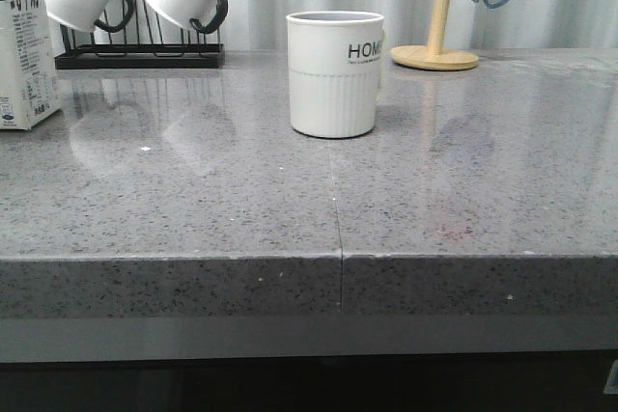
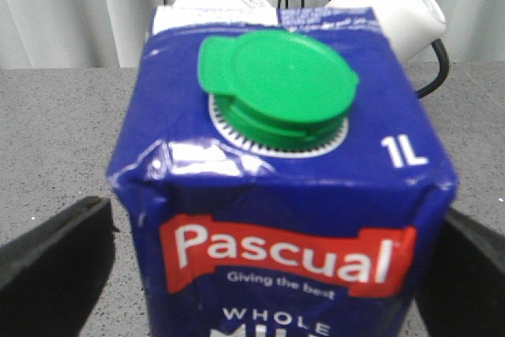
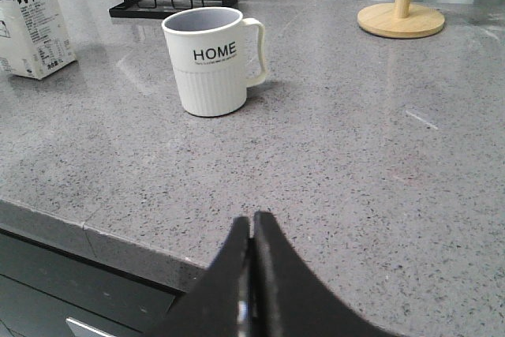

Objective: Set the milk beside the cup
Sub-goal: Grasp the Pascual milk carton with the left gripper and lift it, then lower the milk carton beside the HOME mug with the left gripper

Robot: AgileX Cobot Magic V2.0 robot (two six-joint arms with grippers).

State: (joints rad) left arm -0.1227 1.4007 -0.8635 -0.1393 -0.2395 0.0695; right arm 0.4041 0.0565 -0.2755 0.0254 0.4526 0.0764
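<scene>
The milk (image 1: 24,41) is cropped by the front view's left edge, its small print unreadable.

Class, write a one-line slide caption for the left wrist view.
Open left hand straddling the milk carton.

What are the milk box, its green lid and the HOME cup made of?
Milk: looks like coated paperboard, glossy, creased at the corners. Lid: probably plastic, smooth and evenly green. Cup: likely glazed ceramic, white with a slight sheen and moulded ribs.
</scene>
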